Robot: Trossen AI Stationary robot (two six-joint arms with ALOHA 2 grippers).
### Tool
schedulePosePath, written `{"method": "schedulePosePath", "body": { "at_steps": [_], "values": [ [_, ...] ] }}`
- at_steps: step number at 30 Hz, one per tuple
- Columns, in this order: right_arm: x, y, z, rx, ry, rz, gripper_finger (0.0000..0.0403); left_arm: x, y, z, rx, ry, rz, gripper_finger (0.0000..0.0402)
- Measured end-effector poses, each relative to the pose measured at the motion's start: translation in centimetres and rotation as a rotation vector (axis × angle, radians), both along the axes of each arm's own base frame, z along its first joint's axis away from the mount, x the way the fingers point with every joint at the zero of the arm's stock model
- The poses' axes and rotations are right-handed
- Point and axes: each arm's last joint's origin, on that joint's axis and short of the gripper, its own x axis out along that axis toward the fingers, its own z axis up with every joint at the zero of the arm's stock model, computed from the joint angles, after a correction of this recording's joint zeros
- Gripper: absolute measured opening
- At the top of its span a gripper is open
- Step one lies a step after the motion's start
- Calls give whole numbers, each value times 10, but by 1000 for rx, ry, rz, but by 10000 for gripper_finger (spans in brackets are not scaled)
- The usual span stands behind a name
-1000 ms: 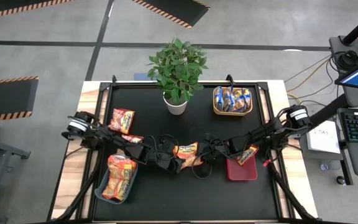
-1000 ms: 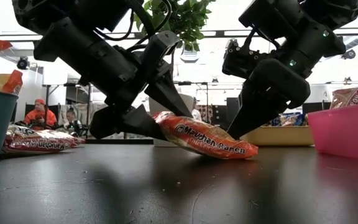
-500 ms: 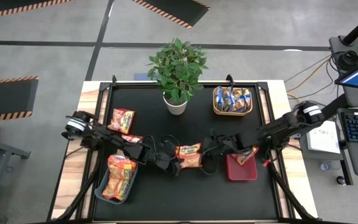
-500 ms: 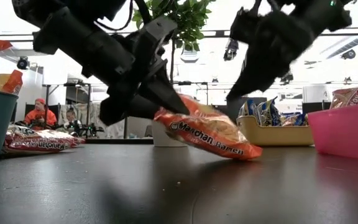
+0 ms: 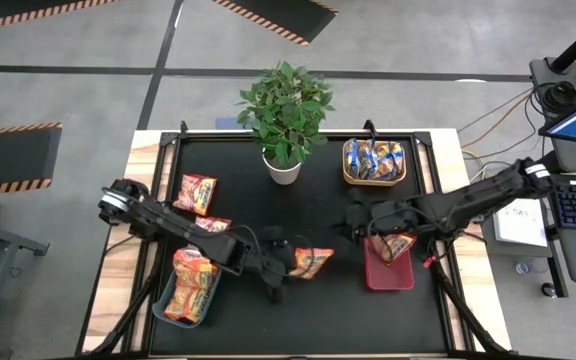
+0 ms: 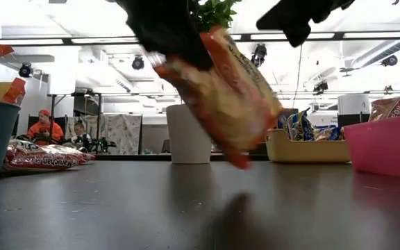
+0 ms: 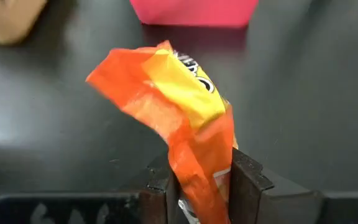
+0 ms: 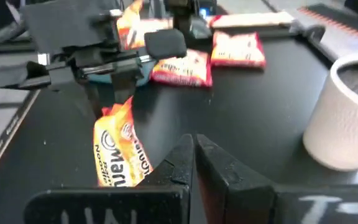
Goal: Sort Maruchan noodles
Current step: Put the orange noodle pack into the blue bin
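Noodle packet, high view: an orange packet (image 5: 311, 262) hung in the left claw (image 5: 286, 266) above the middle of the dark surface (image 5: 318, 310), between the blue bin (image 5: 160, 305) and the pink bin (image 5: 388, 275).
Low view: the packet (image 6: 221, 90) was clear of the surface, hanging tilted; a swing could probably have shaken it loose.
Left wrist view: the claw (image 7: 201, 180) was clenched on only the packet's crimped end (image 7: 197, 168), so the slick wrapper might have slid out.
Right wrist view: the right claw (image 8: 194, 152) was clenched on nothing, close to the packet (image 8: 120, 152); the arms could have collided.
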Motion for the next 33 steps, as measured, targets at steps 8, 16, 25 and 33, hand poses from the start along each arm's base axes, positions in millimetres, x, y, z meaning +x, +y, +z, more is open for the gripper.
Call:
{"method": "schedulePosePath", "body": {
  "at_steps": [8, 16, 25, 33],
  "values": [
    [-2, -1, 4, -34, -27, -10, 9, -12, -22, 41, 310, 153, -337, 77],
    [4, 0, -6, -42, 18, -6, 9, -15, -21, 45, 267, 175, -338, 77],
    [4, 1, -6, 19, 16, -31, 9, -24, -26, 22, 100, 256, -360, 77],
    [23, 23, -43, 101, 136, -22, 9, -31, -38, -9, 25, 183, -341, 77]
  ]
}}
